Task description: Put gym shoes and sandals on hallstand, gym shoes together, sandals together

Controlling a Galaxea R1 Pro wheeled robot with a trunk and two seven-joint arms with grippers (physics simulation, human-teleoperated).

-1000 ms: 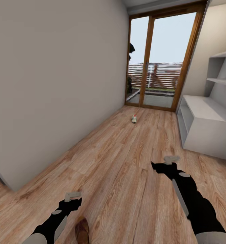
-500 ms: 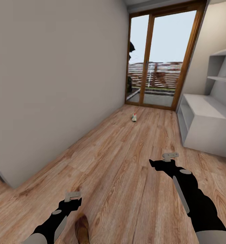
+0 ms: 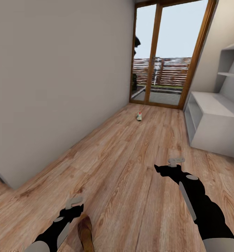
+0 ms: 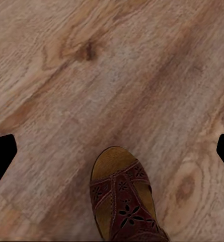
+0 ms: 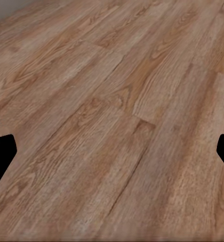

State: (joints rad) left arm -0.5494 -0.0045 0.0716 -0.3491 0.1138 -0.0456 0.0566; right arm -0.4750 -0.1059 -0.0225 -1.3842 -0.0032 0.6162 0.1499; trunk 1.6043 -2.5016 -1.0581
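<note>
wood plank floor [image 3: 131, 168], one sandal [image 3: 84, 232] by the wide-spread left gripper [image 3: 74, 206]; right gripper [image 3: 167, 167] spread, empty.

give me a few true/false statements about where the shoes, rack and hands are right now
1. A dark brown leather sandal lies on the wood-plank floor by the left hand. True.
2. A white gym shoe sits on the pale grey shoe rack. False: it lies on the floor near the glass door.
3. The right hand holds a sandal. False: it holds nothing.
4. The rack's top is bare. True.
</note>
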